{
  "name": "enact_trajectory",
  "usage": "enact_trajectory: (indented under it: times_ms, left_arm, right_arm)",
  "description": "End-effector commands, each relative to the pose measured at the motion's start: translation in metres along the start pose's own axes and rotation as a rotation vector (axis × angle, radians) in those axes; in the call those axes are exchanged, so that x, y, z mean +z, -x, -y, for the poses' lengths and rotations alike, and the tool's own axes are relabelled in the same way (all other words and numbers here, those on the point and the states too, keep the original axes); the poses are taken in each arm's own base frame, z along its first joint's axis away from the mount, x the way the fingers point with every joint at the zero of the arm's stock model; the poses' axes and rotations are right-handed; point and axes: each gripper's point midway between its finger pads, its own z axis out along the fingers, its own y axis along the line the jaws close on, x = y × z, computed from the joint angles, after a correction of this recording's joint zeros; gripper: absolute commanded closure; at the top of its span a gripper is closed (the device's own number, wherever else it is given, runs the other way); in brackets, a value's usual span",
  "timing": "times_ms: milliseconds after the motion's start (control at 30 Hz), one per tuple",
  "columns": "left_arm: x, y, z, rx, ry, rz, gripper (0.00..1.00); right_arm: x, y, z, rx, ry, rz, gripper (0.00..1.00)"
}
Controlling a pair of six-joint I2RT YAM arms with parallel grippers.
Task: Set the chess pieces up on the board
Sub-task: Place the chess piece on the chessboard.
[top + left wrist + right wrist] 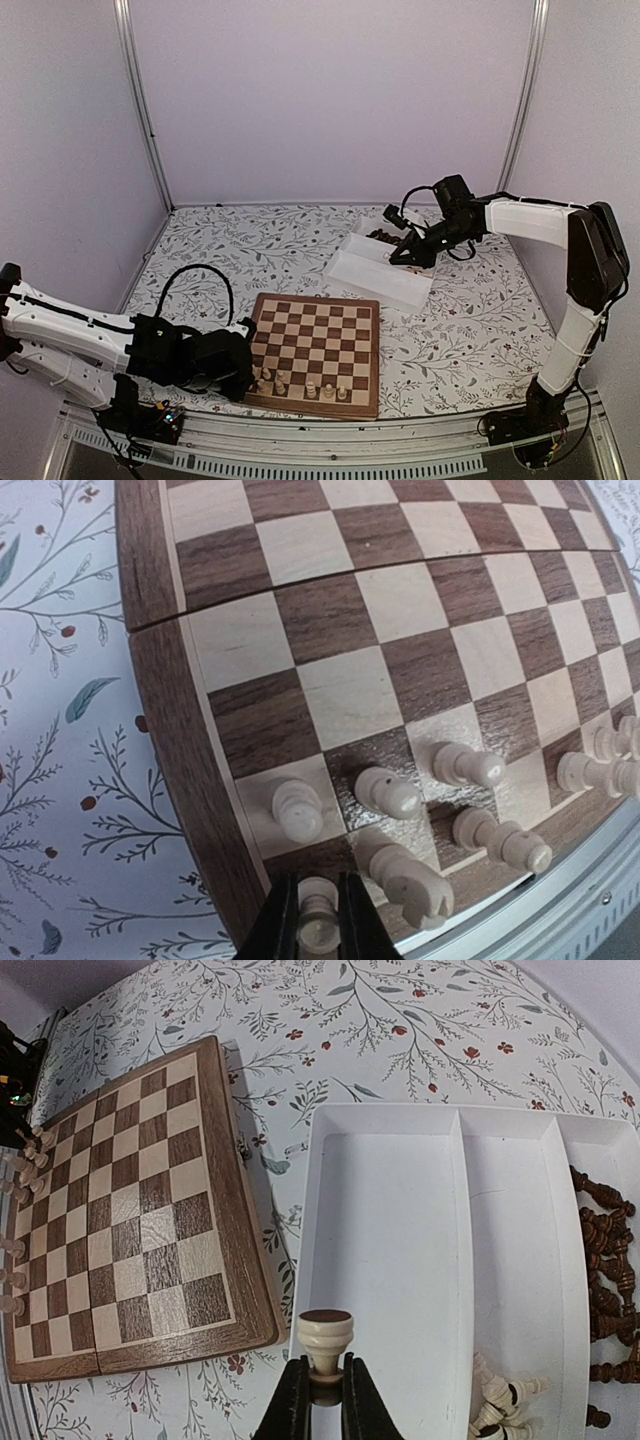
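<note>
The board [318, 330] lies at the front centre, with several pale cream pieces [300, 385] standing on its two nearest rows. My left gripper [243, 375] is at the board's near-left corner. In the left wrist view it [318, 885] is opening around a pale piece [318, 930] over the corner square, beside other pale pieces [390, 792]. My right gripper [398, 258] is over the white tray. In the right wrist view it [325, 1375] is shut on a pale piece [325, 1335], held by its stem with the base turned away from the gripper.
The white three-compartment tray [385, 275] sits behind the board, to the right. It holds dark brown pieces [605, 1260] at its far side and a few pale pieces [500, 1395]. The board [130, 1210] lies left of the tray [380, 1112]. A metal rail runs along the table's near edge.
</note>
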Motion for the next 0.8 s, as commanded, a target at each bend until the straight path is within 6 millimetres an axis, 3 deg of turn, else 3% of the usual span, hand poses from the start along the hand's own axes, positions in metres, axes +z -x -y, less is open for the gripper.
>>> enact_trajectory:
  times_ms: [0,267,433,600,667,767]
  left_arm:
    - [0.003,-0.003,0.003,0.025,-0.003,-0.005,0.87]
    - [-0.003,-0.004,0.008,0.040,-0.009,-0.035,0.73]
    - [-0.030,0.016,0.007,0.050,-0.005,0.013,0.66]
    - [-0.081,0.082,0.009,0.086,0.006,0.221,0.54]
    - [-0.089,0.122,0.007,0.045,-0.022,0.294,0.50]
    - [-0.088,0.181,0.017,-0.037,-0.214,0.367,0.50]
  right_arm:
    - [0.001,-0.001,0.002,-0.014,-0.010,-0.001,0.99]
    - [0.000,0.000,0.001,-0.015,-0.009,0.003,0.98]
    - [-0.005,0.006,-0.001,-0.013,-0.008,0.016,0.99]
    - [-0.018,0.021,-0.010,-0.022,0.005,0.049,0.99]
    - [-0.022,0.027,-0.014,-0.031,0.016,0.058,0.98]
    - [-0.020,0.032,-0.027,-0.057,0.045,0.052,0.98]
